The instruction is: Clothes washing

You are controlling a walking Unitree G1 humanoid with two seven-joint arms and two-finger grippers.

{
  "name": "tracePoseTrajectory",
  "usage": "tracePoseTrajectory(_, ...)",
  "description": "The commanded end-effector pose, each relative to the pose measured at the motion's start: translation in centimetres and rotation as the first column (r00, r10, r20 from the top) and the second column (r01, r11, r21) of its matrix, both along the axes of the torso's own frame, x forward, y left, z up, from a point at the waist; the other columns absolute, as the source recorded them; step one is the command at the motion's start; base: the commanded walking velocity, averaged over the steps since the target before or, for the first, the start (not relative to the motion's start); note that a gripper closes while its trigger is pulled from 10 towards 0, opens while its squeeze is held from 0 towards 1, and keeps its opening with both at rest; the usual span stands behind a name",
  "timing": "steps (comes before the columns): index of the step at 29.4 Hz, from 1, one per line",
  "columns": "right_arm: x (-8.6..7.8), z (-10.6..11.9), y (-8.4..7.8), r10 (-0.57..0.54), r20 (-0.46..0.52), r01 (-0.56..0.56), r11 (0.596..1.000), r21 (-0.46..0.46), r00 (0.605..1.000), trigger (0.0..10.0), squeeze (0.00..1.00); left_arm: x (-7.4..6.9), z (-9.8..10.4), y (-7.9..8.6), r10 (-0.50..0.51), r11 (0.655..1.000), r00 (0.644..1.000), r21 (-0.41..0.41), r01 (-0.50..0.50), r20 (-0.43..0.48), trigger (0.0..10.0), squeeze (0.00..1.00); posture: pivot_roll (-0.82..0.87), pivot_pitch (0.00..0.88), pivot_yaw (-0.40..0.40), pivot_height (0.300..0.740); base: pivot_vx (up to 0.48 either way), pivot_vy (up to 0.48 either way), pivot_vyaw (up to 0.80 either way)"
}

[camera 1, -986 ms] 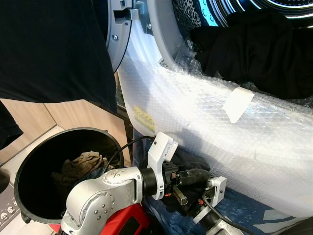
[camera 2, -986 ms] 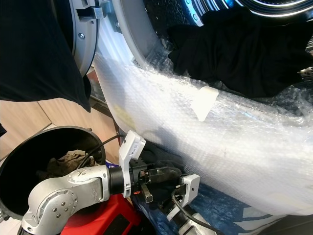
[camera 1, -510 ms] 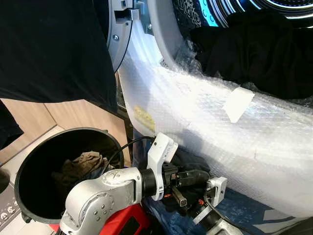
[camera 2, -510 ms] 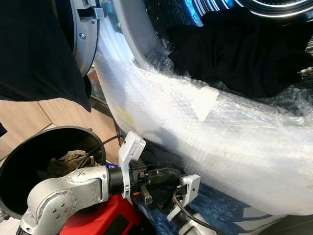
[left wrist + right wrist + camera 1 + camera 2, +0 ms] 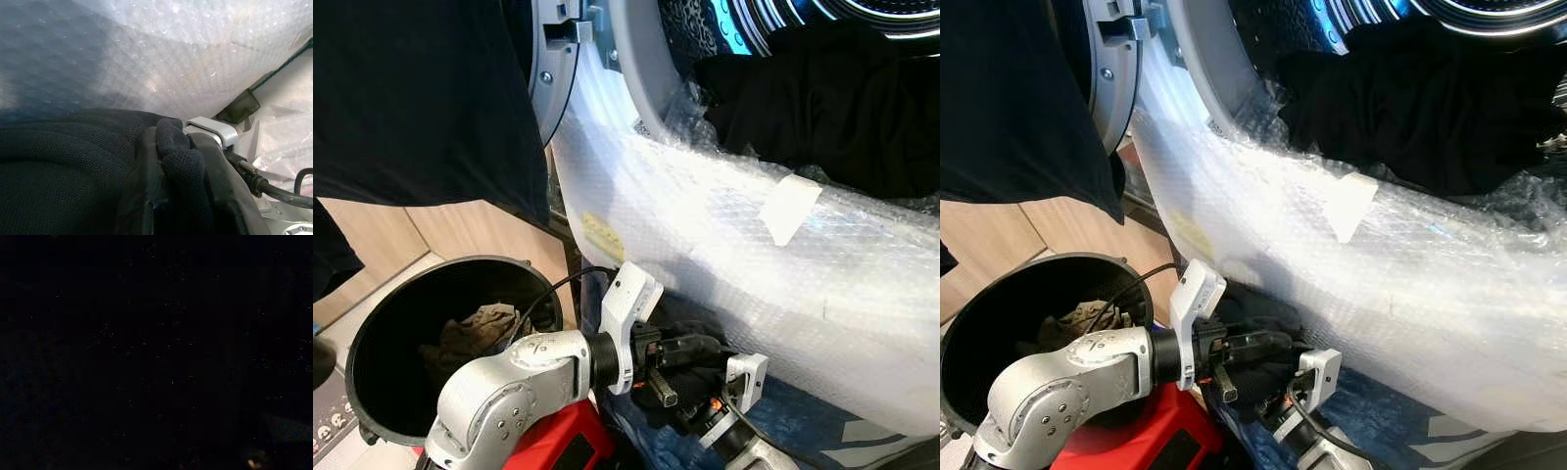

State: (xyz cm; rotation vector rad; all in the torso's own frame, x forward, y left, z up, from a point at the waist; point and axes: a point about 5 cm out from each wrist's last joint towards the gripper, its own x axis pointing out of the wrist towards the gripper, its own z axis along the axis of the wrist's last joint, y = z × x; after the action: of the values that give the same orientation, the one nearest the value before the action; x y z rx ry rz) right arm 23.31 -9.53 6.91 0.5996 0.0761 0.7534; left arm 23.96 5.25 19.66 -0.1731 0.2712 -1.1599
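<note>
This is the laundry corner of a home. A front-loading washing machine (image 5: pixel 636 88) stands open, its perforated steel drum (image 5: pixel 705 24) lit blue inside and holding dark clothes (image 5: pixel 822 98), with its front wrapped in bubble wrap (image 5: pixel 724 235). Beside it on the floor sits a round black laundry bin (image 5: pixel 372 343) with a crumpled brownish garment (image 5: pixel 475 328) in it. Pale wood panelling (image 5: pixel 431 240) runs behind the bin, as in a household cupboard or wall.
</note>
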Motion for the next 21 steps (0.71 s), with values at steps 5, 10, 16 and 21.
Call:
tracePoseTrajectory(5, 0.3, 1.4, 0.2, 0.017, 0.073, -0.021, 0.998, 0.055, 0.997, 0.0, 0.00, -0.3, -0.9, 0.2, 0.004, 0.999, 1.000, 0.053, -0.003, -0.013, 10.0, 1.00, 0.07, 0.100, -0.006, 0.740, 0.000, 0.000, 0.00)
tracePoseTrajectory(10, 0.0, 1.5, 0.5, 0.058, 0.077, -0.065, 0.994, 0.084, 0.995, 0.0, 0.00, -0.2, -0.9, 0.5, 0.020, 0.998, 1.000, 0.066, -0.020, -0.008, 10.0, 1.00, 0.08, 0.088, -0.007, 0.740, 0.000, 0.000, 0.00)
tracePoseTrajectory(16, -0.5, 1.1, 1.0, 0.097, 0.070, -0.104, 0.990, 0.095, 0.993, 0.0, 0.00, 0.0, -1.0, 1.4, 0.048, 0.992, 0.999, 0.112, -0.050, 0.022, 10.0, 1.00, 0.08, 0.069, 0.002, 0.740, 0.000, 0.000, 0.00)
tracePoseTrajectory(21, -0.7, 1.1, 1.0, 0.099, 0.067, -0.107, 0.987, 0.121, 0.993, 0.0, 0.00, 0.1, -0.8, 2.1, 0.056, 0.986, 0.996, 0.152, -0.065, 0.064, 10.0, 1.00, 0.08, 0.054, 0.009, 0.740, 0.000, 0.000, 0.00)
